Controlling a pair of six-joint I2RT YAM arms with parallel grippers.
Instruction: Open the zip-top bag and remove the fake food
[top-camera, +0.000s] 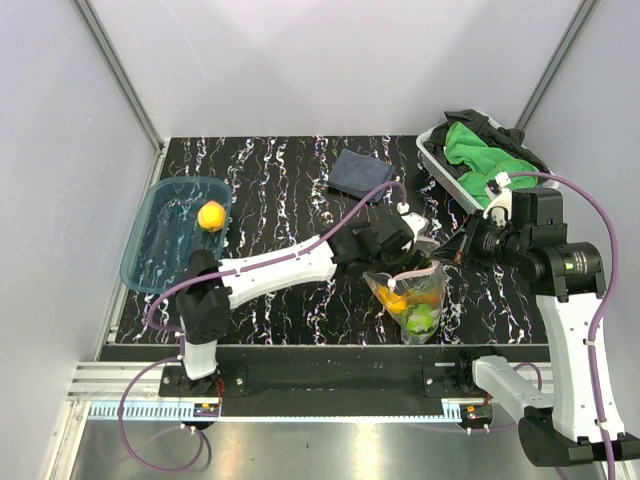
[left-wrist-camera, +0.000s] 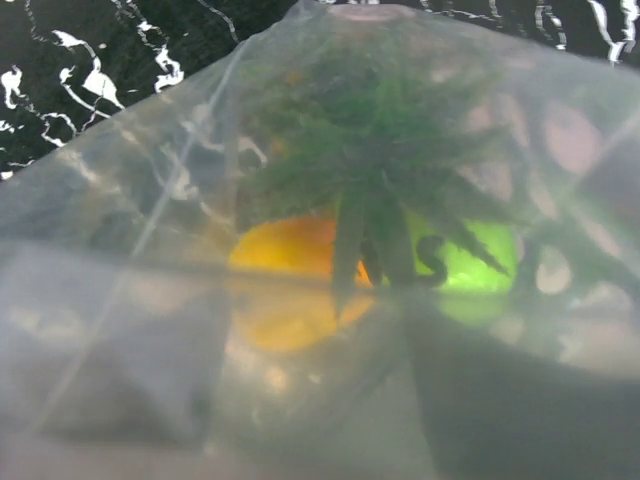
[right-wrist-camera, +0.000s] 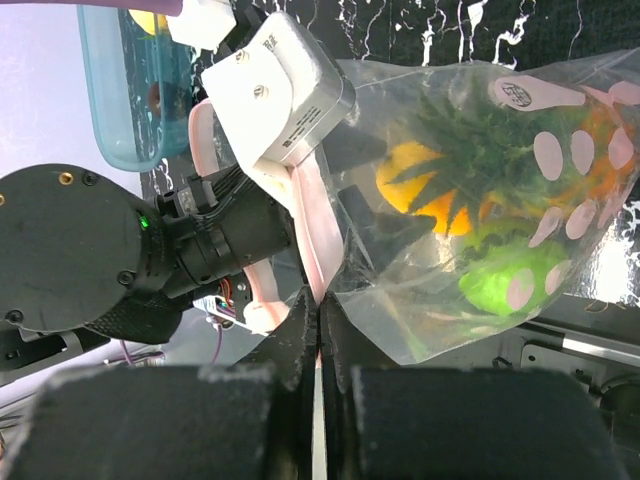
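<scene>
While right gripper (right-wrist-camera: 318, 318) jaws pinch closed on the zip-top bag (right-wrist-camera: 400, 290) at its pink strip, likely holding the mouth up, left gripper (top-camera: 420, 248) sits at the mouth, jaws open. Fake food (right-wrist-camera: 500, 285) inside bag.

Top ext cam: fixed, high, behind arm bases; looks down + fwd over whole table (top-camera: 280, 190), far view. L wrist cam: v. close to zip-top bag (left-wrist-camera: 120, 330), looks thru plastic at fake food (left-wrist-camera: 290, 285), blurry. R wrist cam: low, looks out past right gripper (right-wrist-camera: 318, 325), bag near, side-on. All 3 share bag + food; top + R share blue tub (top-camera: 160, 250).
</scene>
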